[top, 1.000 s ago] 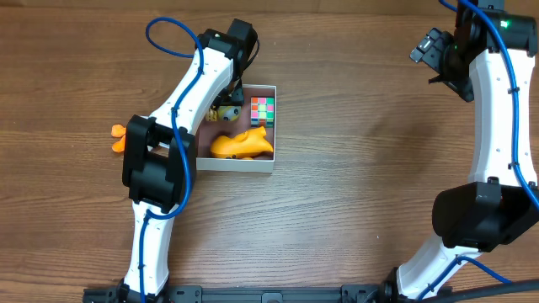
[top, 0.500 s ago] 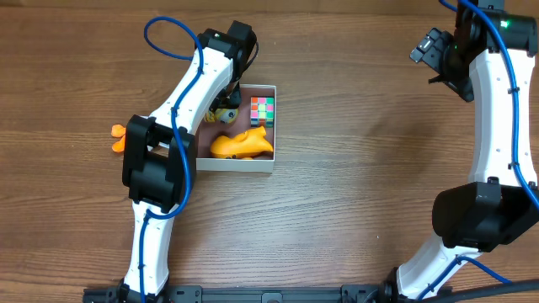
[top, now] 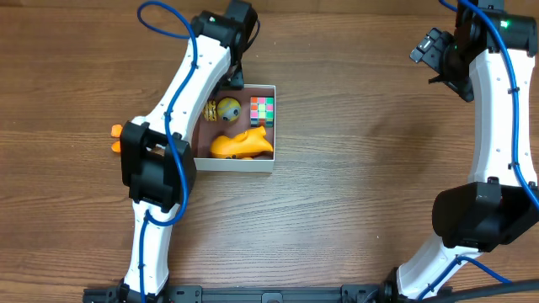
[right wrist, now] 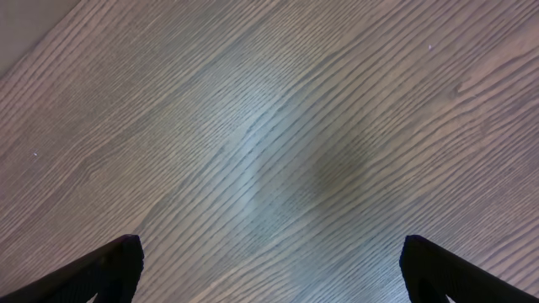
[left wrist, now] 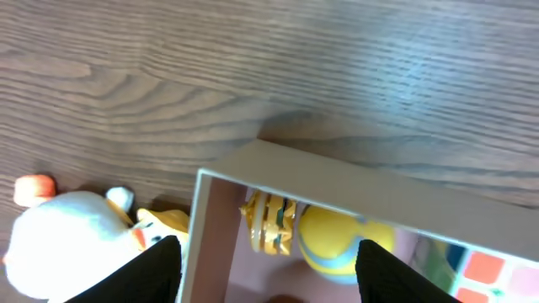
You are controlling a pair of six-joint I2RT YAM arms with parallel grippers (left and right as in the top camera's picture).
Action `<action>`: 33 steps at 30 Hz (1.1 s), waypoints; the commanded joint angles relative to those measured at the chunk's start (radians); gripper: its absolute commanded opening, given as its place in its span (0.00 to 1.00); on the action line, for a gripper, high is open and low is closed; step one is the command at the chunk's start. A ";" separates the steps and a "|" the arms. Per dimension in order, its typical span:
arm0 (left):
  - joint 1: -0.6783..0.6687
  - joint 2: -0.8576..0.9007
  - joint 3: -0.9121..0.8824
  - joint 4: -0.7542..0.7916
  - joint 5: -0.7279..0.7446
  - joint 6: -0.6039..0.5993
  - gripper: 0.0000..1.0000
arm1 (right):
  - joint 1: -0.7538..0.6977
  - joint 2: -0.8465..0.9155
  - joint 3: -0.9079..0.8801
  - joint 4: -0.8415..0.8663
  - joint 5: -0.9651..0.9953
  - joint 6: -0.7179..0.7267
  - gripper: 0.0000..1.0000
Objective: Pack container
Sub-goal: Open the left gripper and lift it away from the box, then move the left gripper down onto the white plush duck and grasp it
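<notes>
The container [top: 268,165] is a shallow white-walled box with a pinkish inside, left of the table's middle. In it lie a yellow ball toy with a blue stripe [top: 226,108] [left wrist: 337,244], a multicoloured cube [top: 263,110] and an orange duck-shaped toy [top: 242,144]. My left gripper [top: 234,77] [left wrist: 271,278] hangs open over the box's far wall [left wrist: 337,181], with nothing between its fingers [left wrist: 152,273]. Far off at the upper right, my right gripper [top: 429,55] [right wrist: 274,269] stands wide open over bare wood.
A white plush toy with orange parts [left wrist: 67,240] lies just outside the container's far left corner, hidden under my left arm in the overhead view. A small orange thing [top: 117,137] sticks out beside my left arm's elbow.
My left gripper has drawn back from inside the container towards its far wall, leaving the yellow ball toy uncovered in the box. The right arm has not moved.
</notes>
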 commanded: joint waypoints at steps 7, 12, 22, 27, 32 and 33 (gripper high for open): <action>0.026 -0.005 0.288 -0.198 -0.058 -0.021 0.66 | 0.003 -0.015 0.002 0.004 0.003 0.005 1.00; 0.099 -0.045 0.308 -0.302 -0.058 -0.075 0.66 | 0.003 -0.015 0.002 0.004 0.003 0.005 1.00; 0.224 -0.095 0.305 -0.317 -0.063 -0.024 0.73 | 0.003 -0.015 0.002 0.004 0.003 0.005 1.00; 0.288 -0.095 0.277 -0.315 -0.059 -0.034 0.75 | 0.003 -0.015 0.002 0.004 0.003 0.005 1.00; 0.332 -0.095 0.202 -0.295 -0.055 -0.040 0.73 | 0.003 -0.015 0.002 0.004 0.003 0.005 1.00; 0.335 -0.095 0.180 -0.289 -0.056 -0.040 0.73 | 0.003 -0.015 0.002 0.004 0.003 0.005 1.00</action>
